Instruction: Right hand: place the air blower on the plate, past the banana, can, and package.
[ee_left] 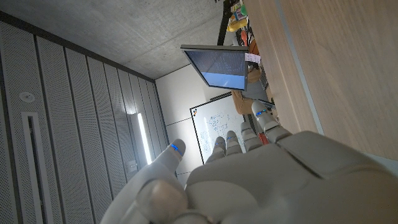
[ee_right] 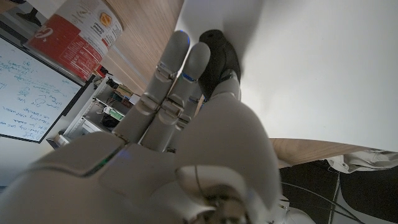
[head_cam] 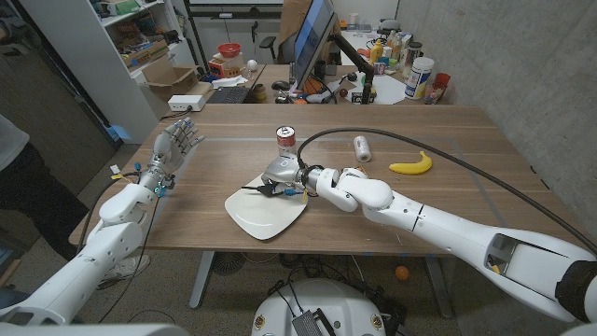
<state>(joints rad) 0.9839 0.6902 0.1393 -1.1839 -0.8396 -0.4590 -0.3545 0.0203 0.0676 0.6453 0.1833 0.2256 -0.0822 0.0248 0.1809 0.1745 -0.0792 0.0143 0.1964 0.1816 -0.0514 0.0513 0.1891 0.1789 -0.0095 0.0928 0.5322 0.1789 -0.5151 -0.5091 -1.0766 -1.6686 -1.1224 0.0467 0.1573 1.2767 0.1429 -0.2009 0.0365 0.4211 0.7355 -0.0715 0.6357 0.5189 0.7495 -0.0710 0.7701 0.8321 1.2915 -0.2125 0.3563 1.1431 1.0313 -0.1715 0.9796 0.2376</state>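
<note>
My right hand reaches over the far edge of the white plate and holds the black air blower, whose thin nozzle points toward the robot's left just above the plate. In the right wrist view my fingers lie along the blower's black bulb over the plate. The red and white can stands just behind the hand. The small white package and the banana lie further right. My left hand is raised with fingers spread, holding nothing.
A black cable arcs from my right wrist across the table's right side. A person stands at the left edge. Behind the table are a monitor and a cluttered desk.
</note>
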